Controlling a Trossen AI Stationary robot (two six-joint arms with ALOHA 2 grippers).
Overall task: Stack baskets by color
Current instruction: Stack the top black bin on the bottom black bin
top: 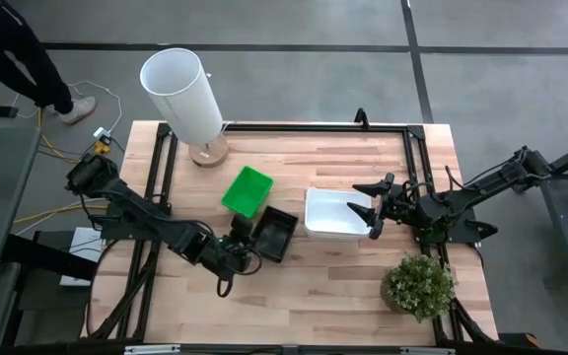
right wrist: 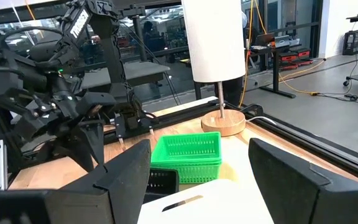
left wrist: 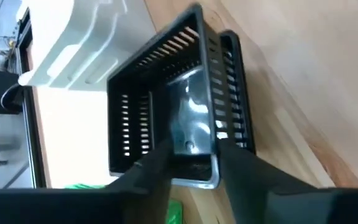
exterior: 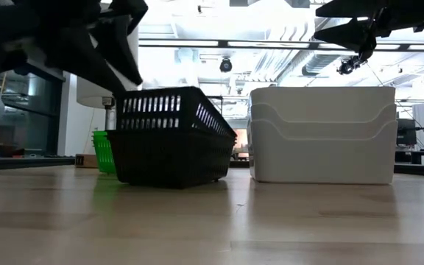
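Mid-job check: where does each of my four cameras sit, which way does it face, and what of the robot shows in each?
High view: above the table, looking straight down; both arms show, left hand at the black basket, right hand over the white basket.
Low view: table height, looking level across; arms enter from above.
Left wrist view: looks past its own fingers into the black basket.
Right wrist view: looks past its fingers at the green basket.
Shared: high and right wrist views both show the green basket and the lamp.

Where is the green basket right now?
From above, the green basket sits near the table's middle, just beyond the black basket, with the tall white lamp farther back.
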